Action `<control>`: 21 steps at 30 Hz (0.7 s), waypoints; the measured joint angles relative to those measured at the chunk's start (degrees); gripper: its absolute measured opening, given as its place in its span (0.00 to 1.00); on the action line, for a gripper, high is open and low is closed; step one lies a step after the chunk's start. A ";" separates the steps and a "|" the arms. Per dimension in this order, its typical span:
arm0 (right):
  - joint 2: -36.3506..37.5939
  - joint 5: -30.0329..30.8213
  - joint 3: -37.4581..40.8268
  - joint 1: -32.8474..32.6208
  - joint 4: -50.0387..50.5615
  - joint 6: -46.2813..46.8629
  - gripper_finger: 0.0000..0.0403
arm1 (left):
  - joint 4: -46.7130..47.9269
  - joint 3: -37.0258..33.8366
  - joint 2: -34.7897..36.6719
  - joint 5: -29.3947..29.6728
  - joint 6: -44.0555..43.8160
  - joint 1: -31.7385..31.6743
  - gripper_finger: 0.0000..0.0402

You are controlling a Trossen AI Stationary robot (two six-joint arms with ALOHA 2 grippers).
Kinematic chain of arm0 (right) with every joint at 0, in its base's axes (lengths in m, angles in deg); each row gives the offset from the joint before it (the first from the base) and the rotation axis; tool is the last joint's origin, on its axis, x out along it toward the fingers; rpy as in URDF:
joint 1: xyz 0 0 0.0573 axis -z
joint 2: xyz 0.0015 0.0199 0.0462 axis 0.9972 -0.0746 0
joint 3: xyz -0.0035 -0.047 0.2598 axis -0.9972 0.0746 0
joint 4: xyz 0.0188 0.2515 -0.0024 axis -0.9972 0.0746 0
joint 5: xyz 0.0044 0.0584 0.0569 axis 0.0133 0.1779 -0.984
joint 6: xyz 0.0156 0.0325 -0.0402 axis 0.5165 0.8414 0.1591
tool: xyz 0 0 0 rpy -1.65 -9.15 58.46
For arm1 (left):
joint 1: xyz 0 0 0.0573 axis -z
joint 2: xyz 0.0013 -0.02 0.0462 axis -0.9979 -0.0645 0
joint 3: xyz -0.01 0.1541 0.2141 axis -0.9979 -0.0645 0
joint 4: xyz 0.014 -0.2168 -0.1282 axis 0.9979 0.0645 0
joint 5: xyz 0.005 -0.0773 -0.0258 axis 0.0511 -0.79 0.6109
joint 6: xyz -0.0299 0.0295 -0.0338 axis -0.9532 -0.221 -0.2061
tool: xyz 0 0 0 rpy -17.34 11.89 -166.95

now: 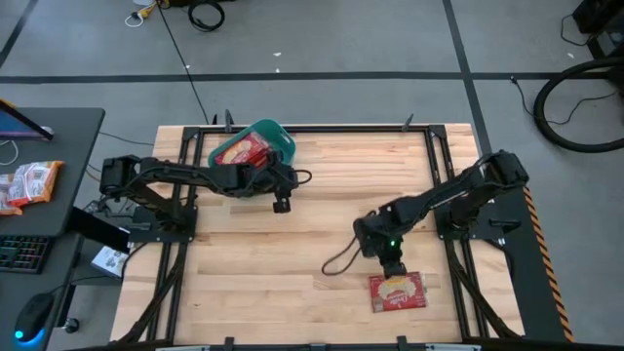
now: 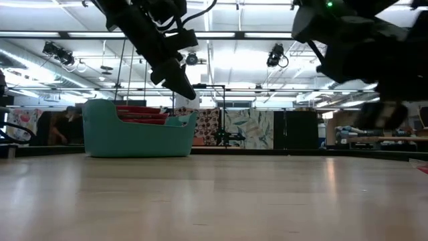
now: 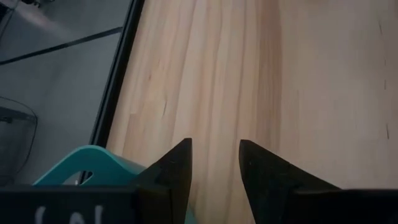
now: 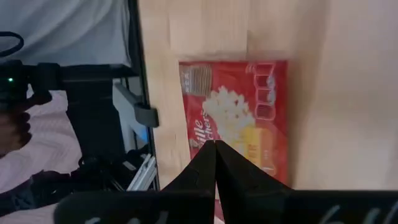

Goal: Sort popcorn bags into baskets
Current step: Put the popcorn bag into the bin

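Note:
One red popcorn bag (image 1: 398, 291) lies flat near the table's near edge; in the right wrist view the popcorn bag (image 4: 249, 118) shows its cream popcorn picture. My right gripper (image 1: 390, 265) is shut and hovers just above the bag's far edge, fingertips together (image 4: 214, 144). The teal basket (image 1: 278, 136) stands at the far left of the table with red bags (image 1: 242, 151) inside; the low view shows the basket (image 2: 134, 137) too. My left gripper (image 1: 281, 203) is open and empty, raised just beside the basket's near right corner (image 3: 87, 165).
A black cable (image 1: 339, 261) loops on the wood left of my right gripper. Black frame rails (image 1: 200, 156) run along the table's sides. An orange-and-white snack packet (image 1: 27, 183) lies on the side desk off the table's left. Bare wood lies between the arms.

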 joint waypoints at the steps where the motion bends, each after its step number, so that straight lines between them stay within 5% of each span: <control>1: -0.94 0.00 -0.01 -0.99 -0.18 0.97 0.02 | 0.07 0.15 0.00 0.14 0.11 0.00 0.34; 7: -6.59 -3.14 0.02 -5.40 0.84 2.65 0.02 | 0.76 0.48 0.84 1.12 0.24 0.00 0.34; 15: -13.58 0.29 -0.41 -4.12 -1.15 -2.32 0.02 | 5.58 0.47 6.33 3.23 -1.78 0.20 0.34; 18: -14.84 4.60 -3.26 -0.85 -1.07 -7.30 0.02 | 6.22 0.47 8.47 3.30 -2.82 0.20 0.34; 21: -14.49 15.72 -7.77 2.65 -2.13 -13.71 0.02 | 6.87 0.44 9.92 3.17 -3.33 0.20 0.34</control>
